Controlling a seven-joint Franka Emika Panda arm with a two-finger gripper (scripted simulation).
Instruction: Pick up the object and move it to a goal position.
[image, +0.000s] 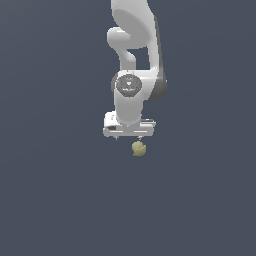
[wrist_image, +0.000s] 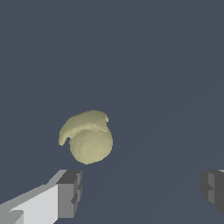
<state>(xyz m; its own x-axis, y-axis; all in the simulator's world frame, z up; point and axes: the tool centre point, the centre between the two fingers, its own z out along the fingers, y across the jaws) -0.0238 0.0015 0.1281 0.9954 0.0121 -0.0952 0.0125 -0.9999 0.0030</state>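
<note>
Jaws first: they stand wide apart with nothing between them. In the wrist view one dark finger pad (wrist_image: 70, 192) sits at the lower left of the frame and the other at the lower right edge, with only bare slate-blue ground showing in the gap. The white gripper (image: 129, 136) hangs in the middle of the exterior view, its broad bar level and pointing straight down.

Just beyond the jaws lies the object (wrist_image: 87, 138), a small lumpy olive-yellow blob with a cap-like fold over a rounder body. In the wrist view it sits left of centre, close to the lower-left pad and not between the two; it is off the line that joins them. In the exterior view the object (image: 139, 148) shows just below the gripper bar and a little toward the exterior view's right. It looks apart from the fingers, not touching, though how far it lies beneath them I cannot tell from these angles. It is nearly as tall as it is wide, so I see no long axis worth turning the wrist for.

My reading is that the grasp has not begun. The jaws need to shift sideways until the blob is centred in the gap, then drop around it before closing.

Above, the white arm (image: 135, 55) rises out of the top of the frame. The tabletop (image: 50, 200) is a plain dark sheet, and no goal marker is visible.
</note>
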